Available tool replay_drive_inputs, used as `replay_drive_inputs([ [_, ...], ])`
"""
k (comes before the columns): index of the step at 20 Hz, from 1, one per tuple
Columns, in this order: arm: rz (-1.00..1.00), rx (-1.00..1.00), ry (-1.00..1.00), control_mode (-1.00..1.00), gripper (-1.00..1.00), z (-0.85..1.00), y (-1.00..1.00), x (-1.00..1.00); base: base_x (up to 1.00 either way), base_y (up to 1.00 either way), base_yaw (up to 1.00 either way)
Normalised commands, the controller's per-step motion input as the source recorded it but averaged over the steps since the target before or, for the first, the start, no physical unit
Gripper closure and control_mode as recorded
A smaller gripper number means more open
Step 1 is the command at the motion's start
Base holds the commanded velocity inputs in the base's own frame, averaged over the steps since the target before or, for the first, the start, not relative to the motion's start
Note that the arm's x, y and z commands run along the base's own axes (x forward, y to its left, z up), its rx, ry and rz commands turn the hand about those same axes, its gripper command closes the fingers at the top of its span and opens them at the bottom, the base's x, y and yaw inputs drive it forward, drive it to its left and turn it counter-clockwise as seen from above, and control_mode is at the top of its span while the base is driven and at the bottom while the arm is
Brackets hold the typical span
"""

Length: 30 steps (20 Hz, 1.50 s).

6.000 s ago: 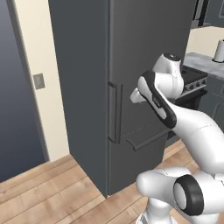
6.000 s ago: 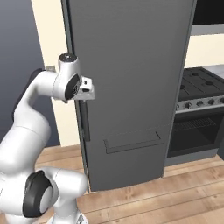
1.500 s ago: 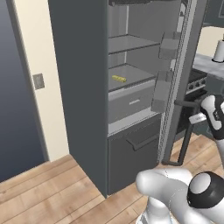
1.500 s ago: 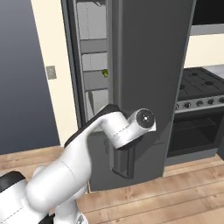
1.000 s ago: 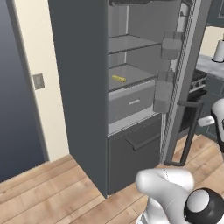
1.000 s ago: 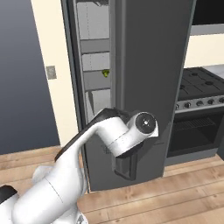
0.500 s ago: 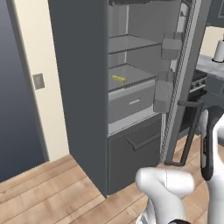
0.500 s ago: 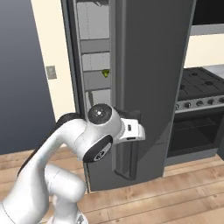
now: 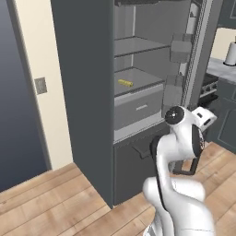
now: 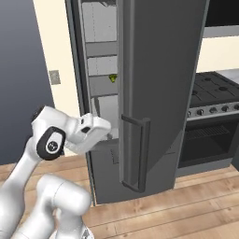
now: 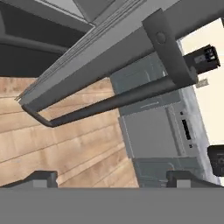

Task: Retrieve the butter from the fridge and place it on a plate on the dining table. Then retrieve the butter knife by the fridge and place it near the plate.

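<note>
Fridge [image 9: 83, 92] is seen open in the left base view, with a small yellow item [image 9: 125, 83] on a shelf up and left of the arm; whether it is butter cannot be told. From the right base view, the door [image 10: 161, 84] stands swung out just beyond the gripper [image 10: 108, 130]. Through the hand view, the gripper [image 11: 111, 177] is spread wide, empty, with the bar handle [image 11: 109, 103] just above its fingertips [image 11: 41, 177].

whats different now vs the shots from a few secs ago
The fridge door, shut six seconds back, has been swung wide open. The arm has since pulled away from its handle, and the claw is open and empty, facing that bar. Unchanged: a small yellow item lies on a fridge shelf as it did a moment ago.
</note>
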Motion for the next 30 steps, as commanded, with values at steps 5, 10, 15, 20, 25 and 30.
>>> replay_drive_inputs([
  [5, 0.0, -0.43, 0.46, -1.0, -1.0, 0.0, 0.88, 0.86, 0.0, 0.0, 0.0],
  [10, -0.12, -0.1, 0.09, -1.0, -1.0, -0.03, 0.2, 0.49, 0.0, 0.0, 0.0],
  [15, -0.01, 0.0, 0.0, -1.0, -1.0, 0.0, 0.0, 0.58, 0.0, 0.0, 0.0],
  [20, 0.0, 0.0, 0.01, -1.0, -1.0, 0.0, -0.11, 0.67, 0.0, 0.0, 0.0],
  [25, 0.0, 0.0, 0.0, -1.0, -1.0, -0.09, -0.42, 0.27, 0.0, 0.0, 0.0],
  [30, 0.0, 0.0, 0.0, -1.0, -1.0, -0.09, -0.45, 0.1, 0.0, 0.0, 0.0],
])
